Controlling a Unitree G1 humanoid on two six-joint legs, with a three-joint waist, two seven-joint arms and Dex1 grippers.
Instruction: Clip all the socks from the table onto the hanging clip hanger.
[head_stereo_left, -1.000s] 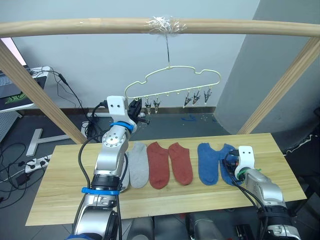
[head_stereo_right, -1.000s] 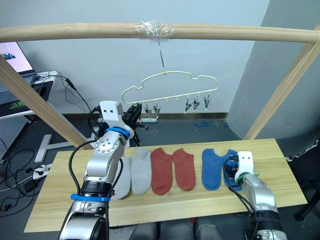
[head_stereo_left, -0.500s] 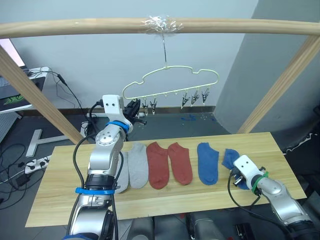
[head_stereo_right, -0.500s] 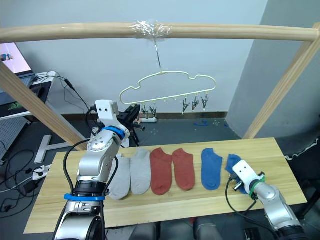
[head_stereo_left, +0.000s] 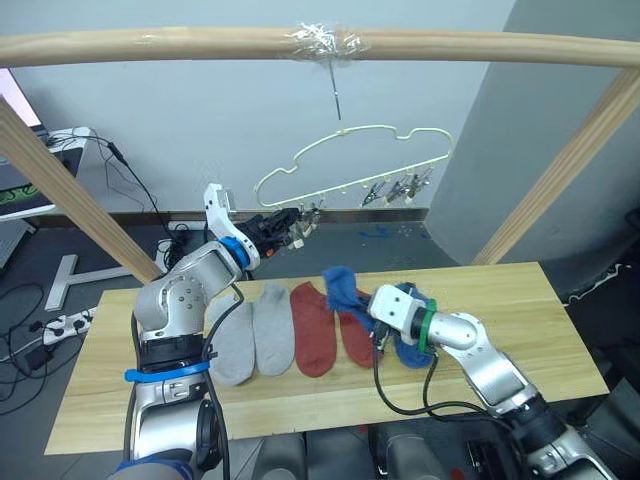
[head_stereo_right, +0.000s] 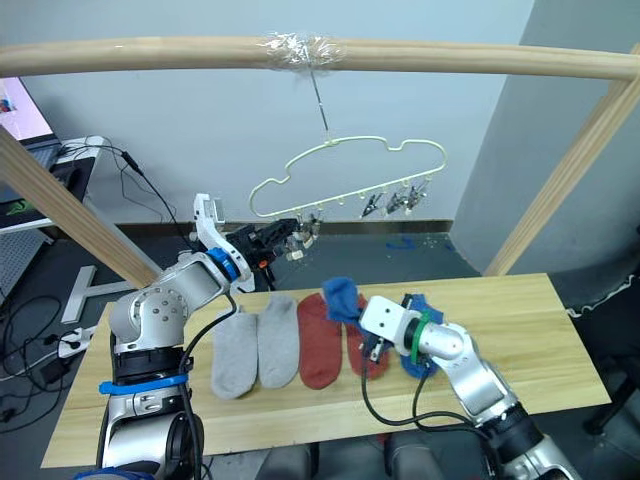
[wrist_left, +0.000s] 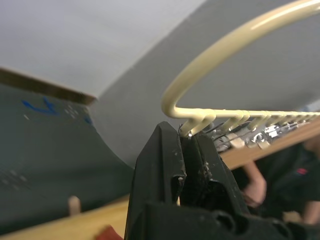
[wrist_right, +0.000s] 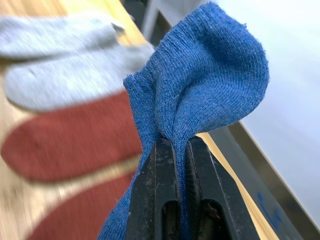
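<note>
The pale wire clip hanger (head_stereo_left: 340, 128) hangs tilted from the pole. My left gripper (head_stereo_left: 293, 222) is shut on a metal clip at its low left end, with the fingers (wrist_left: 165, 150) pressed together under the wire. A bunched blue sock (head_stereo_left: 338, 283) is held above the red socks by my right gripper (head_stereo_left: 352, 295), which is shut on its knit (wrist_right: 200, 85). Two grey socks (head_stereo_left: 255, 330) and two rust red socks (head_stereo_left: 312, 330) lie flat on the table (head_stereo_left: 540, 310). Another blue sock (head_stereo_left: 408, 352) lies partly under my right forearm.
A thick wooden pole frame (head_stereo_left: 200, 45) spans above, and its slanted legs (head_stereo_left: 70, 190) come down at both table ends. Free clips (head_stereo_left: 395, 190) hang along the hanger's right half. Cables (head_stereo_left: 40, 325) lie on the floor at left. A person (wrist_left: 257, 182) sits in the background.
My right gripper has lifted one blue sock off the table's right side and carried it left over the red socks. My left gripper has turned at the hanger's left end.
</note>
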